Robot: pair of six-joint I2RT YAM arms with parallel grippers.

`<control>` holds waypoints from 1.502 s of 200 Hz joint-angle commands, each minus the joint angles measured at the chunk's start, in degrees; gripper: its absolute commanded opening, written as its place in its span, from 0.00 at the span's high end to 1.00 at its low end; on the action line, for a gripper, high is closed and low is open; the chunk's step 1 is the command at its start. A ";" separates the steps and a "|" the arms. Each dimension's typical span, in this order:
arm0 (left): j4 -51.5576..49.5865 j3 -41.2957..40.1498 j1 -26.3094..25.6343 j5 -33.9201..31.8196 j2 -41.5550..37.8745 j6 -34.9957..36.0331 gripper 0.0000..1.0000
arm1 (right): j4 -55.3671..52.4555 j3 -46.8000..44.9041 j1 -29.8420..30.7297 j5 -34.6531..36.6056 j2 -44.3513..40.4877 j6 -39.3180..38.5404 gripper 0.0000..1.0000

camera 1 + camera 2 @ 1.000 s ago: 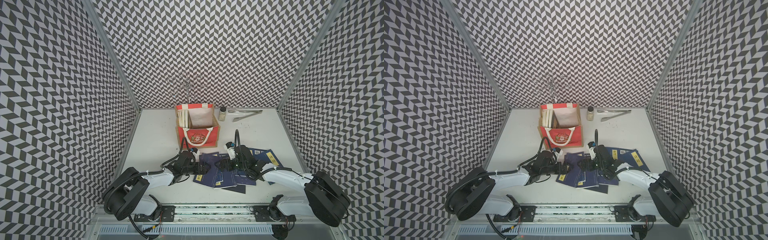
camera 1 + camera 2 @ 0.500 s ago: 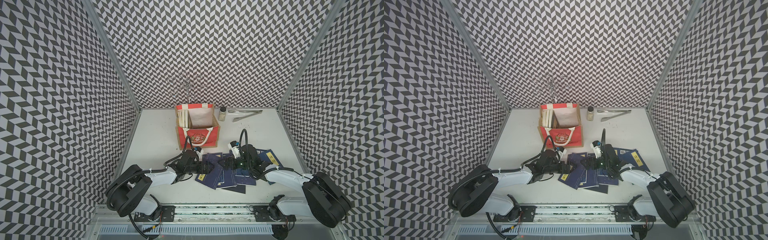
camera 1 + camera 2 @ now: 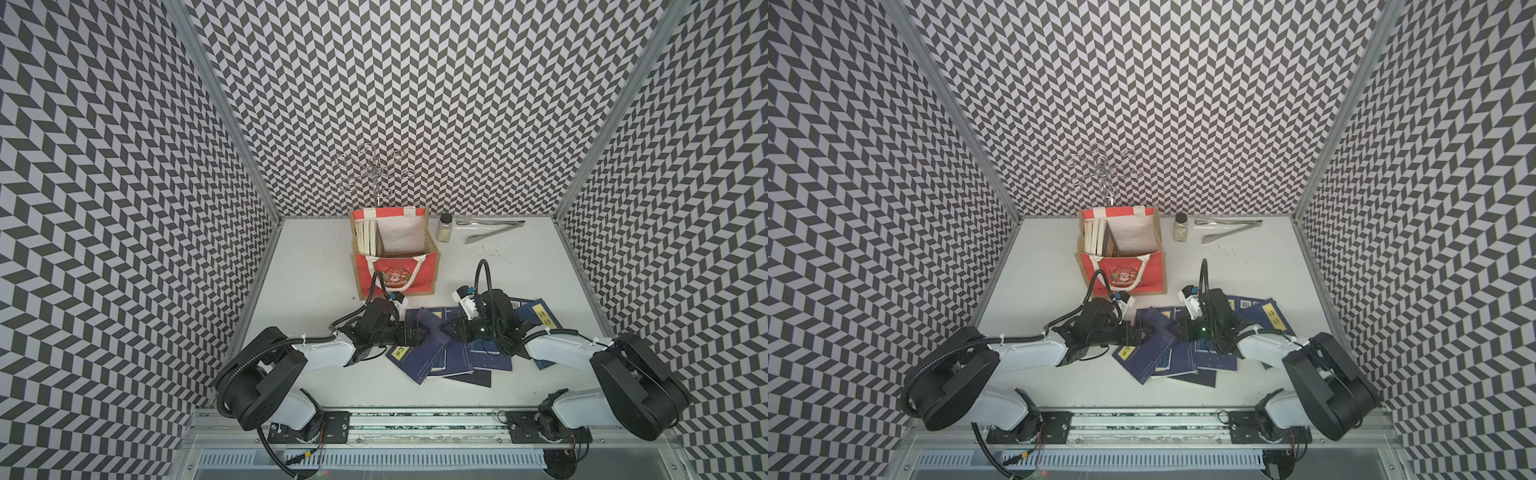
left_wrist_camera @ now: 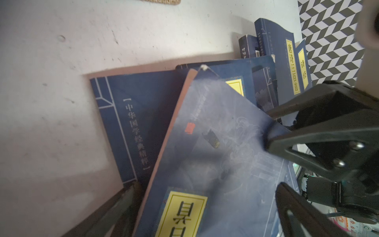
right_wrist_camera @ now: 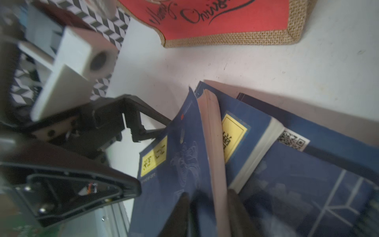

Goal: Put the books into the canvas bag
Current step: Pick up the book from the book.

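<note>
Several thin navy books with yellow labels lie overlapping on the table in front of the canvas bag, shown in both top views. The bag stands upright and open, with books on edge along its left wall. One navy book is tipped up on its edge. My right gripper is shut on its far end, a finger on each cover. My left gripper is open, its fingers straddling the same book's labelled end without pinching it. The two grippers face each other.
A small jar and metal tongs lie at the back right. A wire rack stands behind the bag. Patterned walls enclose the table on three sides.
My right gripper has gone from open to shut on the navy book, whose edge has risen off the pile. My left arm has edged right toward the book, still open.
</note>
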 commanded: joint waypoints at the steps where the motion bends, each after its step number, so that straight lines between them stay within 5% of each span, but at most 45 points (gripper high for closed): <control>1: -0.51 1.83 -0.58 0.83 0.96 0.68 0.01 | -1.61 0.59 0.20 0.43 -1.34 -0.98 0.90; 29: -3.27 3.36 -0.44 -0.30 -0.21 2.01 0.00 | -4.81 1.15 -0.36 1.79 -3.93 -1.87 1.00; 89: -8.96 5.11 0.98 -2.79 -6.26 5.08 0.00 | -10.80 2.10 -4.08 1.93 -10.42 -4.39 1.00; 134: -4.37 0.24 1.41 1.90 -11.37 4.65 0.01 | -8.61 0.52 -10.10 -0.36 -16.72 -0.20 1.00; 212: 1.41 -10.02 1.60 6.45 -24.62 -1.76 0.01 | 0.25 -1.34 -17.38 -17.43 -25.40 7.53 1.00; 300: 16.23 -9.87 1.78 10.33 -26.93 -11.73 0.01 | -0.55 0.64 -19.90 -8.71 -41.40 16.99 1.00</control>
